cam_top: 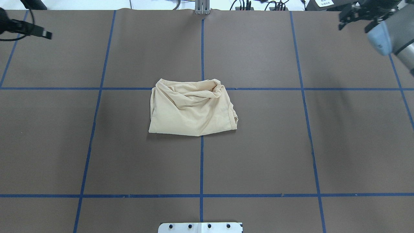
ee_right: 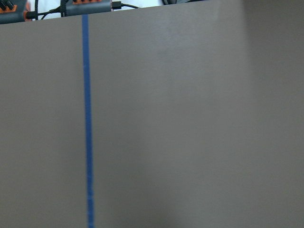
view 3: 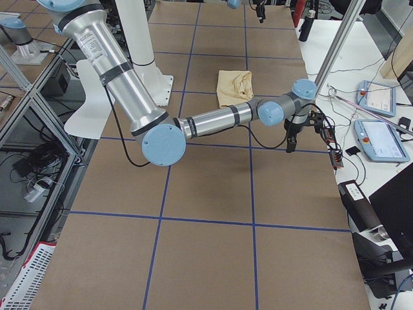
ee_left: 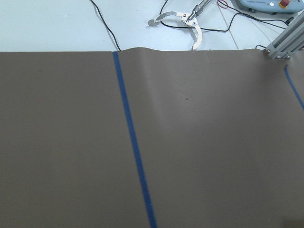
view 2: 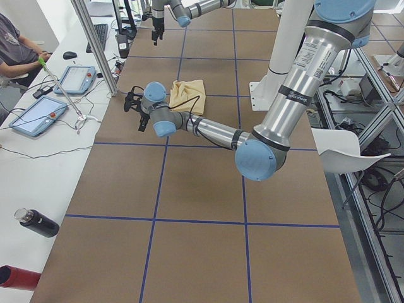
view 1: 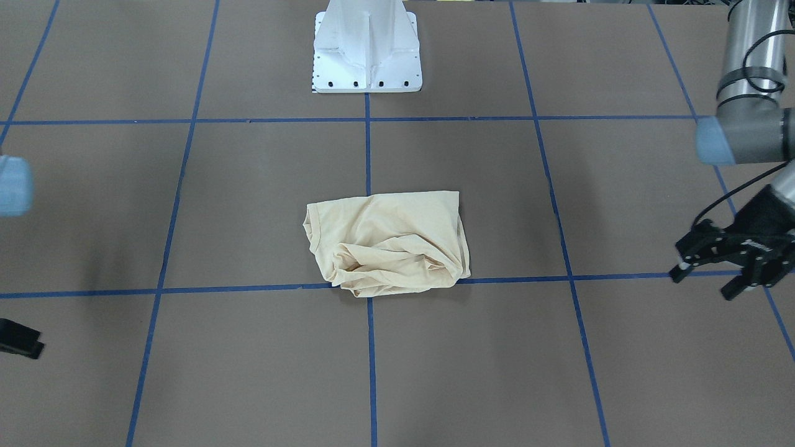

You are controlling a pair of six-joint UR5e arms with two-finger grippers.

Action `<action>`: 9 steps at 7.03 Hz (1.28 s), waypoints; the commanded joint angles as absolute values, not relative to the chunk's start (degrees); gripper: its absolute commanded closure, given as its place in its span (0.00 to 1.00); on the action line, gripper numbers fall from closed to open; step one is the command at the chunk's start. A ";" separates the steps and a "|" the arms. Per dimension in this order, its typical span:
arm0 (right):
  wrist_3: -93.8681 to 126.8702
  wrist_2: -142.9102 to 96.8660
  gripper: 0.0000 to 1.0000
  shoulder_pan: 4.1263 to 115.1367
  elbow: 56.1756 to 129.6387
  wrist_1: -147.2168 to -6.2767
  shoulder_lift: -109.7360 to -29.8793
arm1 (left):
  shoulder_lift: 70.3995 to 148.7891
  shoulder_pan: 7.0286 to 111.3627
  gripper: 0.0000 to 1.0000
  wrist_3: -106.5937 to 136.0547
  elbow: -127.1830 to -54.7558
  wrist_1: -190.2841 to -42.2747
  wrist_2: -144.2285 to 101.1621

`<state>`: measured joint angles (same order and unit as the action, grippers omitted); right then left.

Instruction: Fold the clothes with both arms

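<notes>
Blue tape lines (cam_top: 201, 161) grid the brown table (cam_top: 258, 145). In the exterior left view, a teach pendant (view 2: 36, 115) lies at the left edge below a seated person (view 2: 16, 47); a black bottle (view 2: 38, 223) and a red bottle (view 2: 16, 278) lie lower left.

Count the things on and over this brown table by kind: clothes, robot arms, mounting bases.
Pale cream-yellow thin-fabric T-shirt, bundled up: 1
Grey metal tubular robot arms with light blue joint caps: 2
White flanged pedestal base: 1
Total: 4
</notes>
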<state>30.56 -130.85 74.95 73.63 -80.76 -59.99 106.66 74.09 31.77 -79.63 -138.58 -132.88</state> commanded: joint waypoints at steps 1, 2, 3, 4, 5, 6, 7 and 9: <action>10.20 -133.50 0.00 84.26 73.83 -84.61 -67.56 | 98.46 83.03 0.00 9.15 -79.11 -134.59 -136.05; 2.54 -133.16 0.00 85.77 73.31 -87.25 -68.63 | 98.44 85.67 0.00 3.92 -79.62 -128.03 -136.14; 0.55 -133.42 0.00 88.13 73.91 -90.41 -68.73 | 98.87 88.04 0.00 -1.00 -79.80 -122.23 -136.23; -1.47 -133.77 0.00 89.20 74.44 -91.48 -70.12 | 99.31 89.11 0.00 -1.58 -82.76 -114.08 -136.23; -6.19 -134.20 0.00 89.21 74.18 -91.76 -70.92 | 98.53 89.21 0.00 -1.93 -82.36 -113.56 -135.88; -7.02 -133.95 0.00 88.34 72.96 -91.76 -70.41 | 95.65 90.08 0.00 -1.76 -86.62 -113.64 -136.49; -7.03 -133.95 0.00 88.16 72.95 -91.76 -70.05 | 93.62 89.83 0.00 -1.32 -89.36 -113.38 -136.93; -6.51 -133.94 0.00 87.89 73.56 -91.67 -69.61 | 91.86 89.82 0.00 -1.32 -90.78 -114.25 -137.72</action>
<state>-6.65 -133.91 88.02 73.22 -91.69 -69.91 93.49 89.80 -1.36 -89.17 -113.84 -137.08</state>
